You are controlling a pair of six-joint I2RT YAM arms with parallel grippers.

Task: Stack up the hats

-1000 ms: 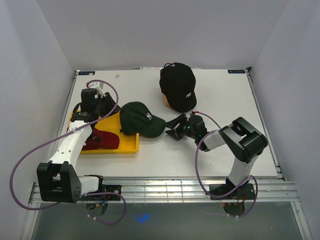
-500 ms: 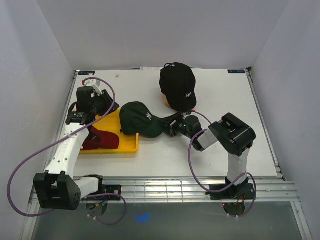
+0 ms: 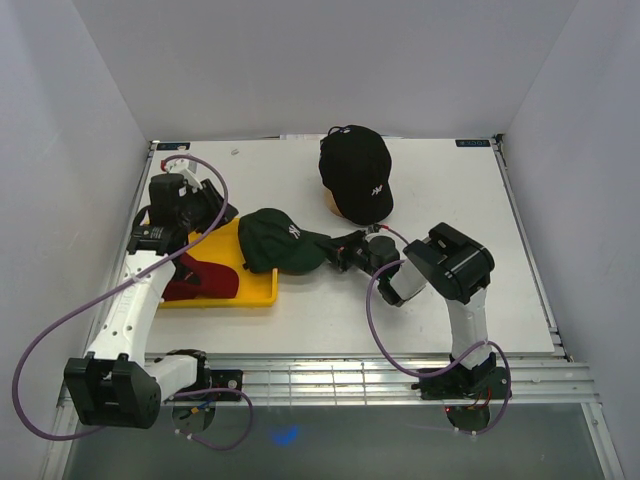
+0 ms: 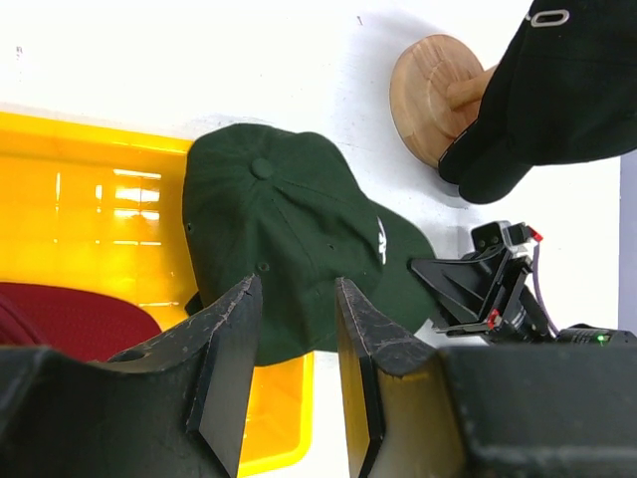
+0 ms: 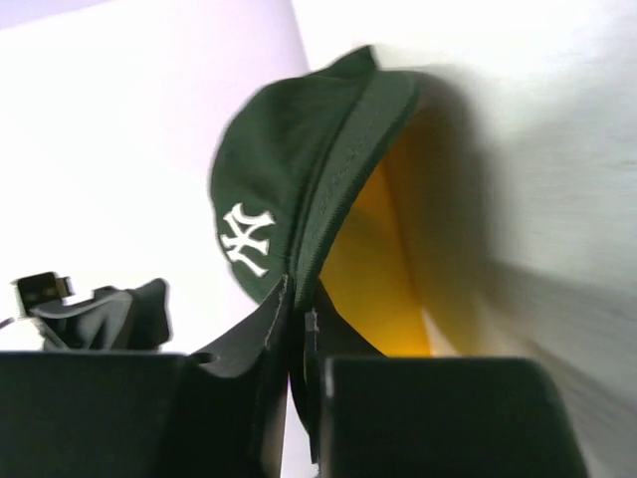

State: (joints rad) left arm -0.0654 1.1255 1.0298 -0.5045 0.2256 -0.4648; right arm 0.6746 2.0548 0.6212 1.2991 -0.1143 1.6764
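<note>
Fabric, dark green hat [image 3: 280, 240]: light, with a soft crown that will likely sag or fold. The brim is the one stiff part, so the brim edge is the place to take hold.

Right gripper [image 5: 297, 307] is there now, fingers pressed together with the brim edge pinched between them, just below the white emblem in the wrist view.

Hat lies mid-table, its left side overlapping the far right corner of the yellow tray [image 3: 255, 292], brim pointing right.

Judgement: a brim pinch should carry it, but the crown may droop and swing once off the surface.

Left gripper [image 4: 296, 319] hovers above the tray, fingers spread, nothing between them.

Red hat [image 3: 198, 278] lies in the tray. Black hat [image 3: 355, 172] sits on the wooden stand [image 4: 430, 98], far centre.

Table [image 3: 450, 200]: white, smooth, flat; cloth should slide on it easily. Plain pale walls close in on the left, far and right sides.
</note>
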